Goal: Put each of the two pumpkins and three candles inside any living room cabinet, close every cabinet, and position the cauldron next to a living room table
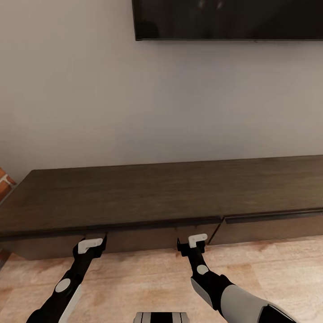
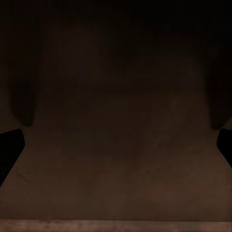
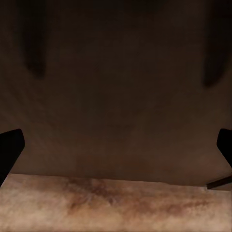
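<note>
On the left, our left claw (image 1: 93,242) sits right up against the left front of the cabinet (image 1: 148,197); in the left wrist view its two dark fingertips (image 2: 10,145) stand wide apart with nothing between them, facing a dim brown panel. Just to the right, our right claw (image 1: 192,242) meets the same front near the seam between the two fronts, fingers (image 3: 9,147) likewise spread and empty. The cabinet is long, low and dark brown, with a flat bare top, standing against the pale wall (image 1: 134,103). Its right front looks slightly ajar, a dark gap under the top. A television (image 1: 229,20) hangs above, and light wood floor (image 1: 278,264) runs below
</note>
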